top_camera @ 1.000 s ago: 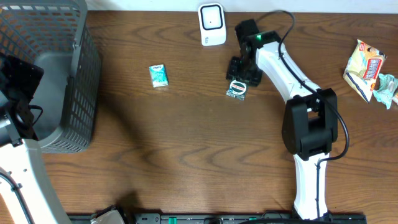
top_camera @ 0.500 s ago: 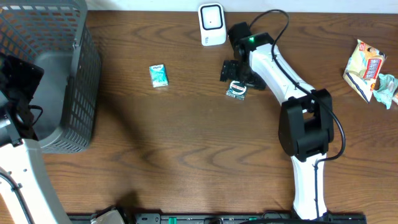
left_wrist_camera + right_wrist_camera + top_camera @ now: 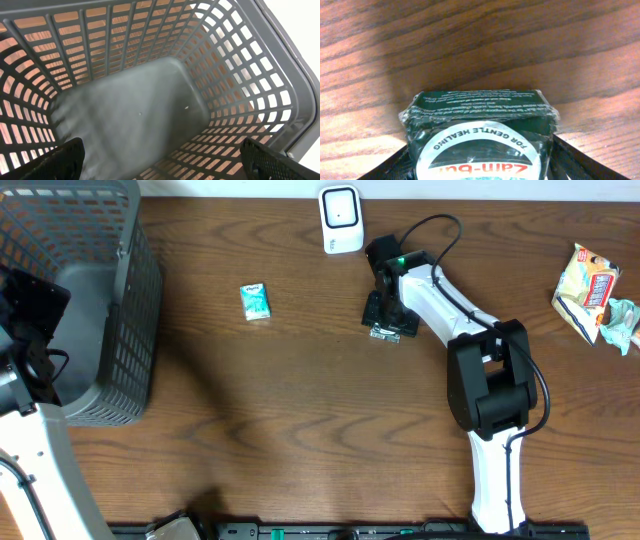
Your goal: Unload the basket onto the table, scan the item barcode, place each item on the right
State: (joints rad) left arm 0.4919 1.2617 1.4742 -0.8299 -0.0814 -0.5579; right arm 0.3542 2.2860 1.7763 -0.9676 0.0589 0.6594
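The item is a dark green Zam-Buk box (image 3: 480, 112) lying flat on the wooden table, just below and right of the white barcode scanner (image 3: 341, 219). My right gripper (image 3: 480, 162) straddles it, one black finger (image 3: 390, 167) against its left side and the other against its right. From overhead the right gripper (image 3: 390, 313) covers most of the box (image 3: 384, 333). No barcode shows on the visible faces. My left gripper (image 3: 162, 162) hangs open over the grey basket (image 3: 240, 75), with nothing between its fingers.
The grey basket (image 3: 110, 310) stands at the far left with the left arm (image 3: 30, 305) above it. A small teal packet (image 3: 256, 301) lies left of the middle. Snack packets (image 3: 590, 285) sit at the right edge.
The right gripper let the box go, opened wide, swung round over it and is closing on its sides. The left arm has not moved.
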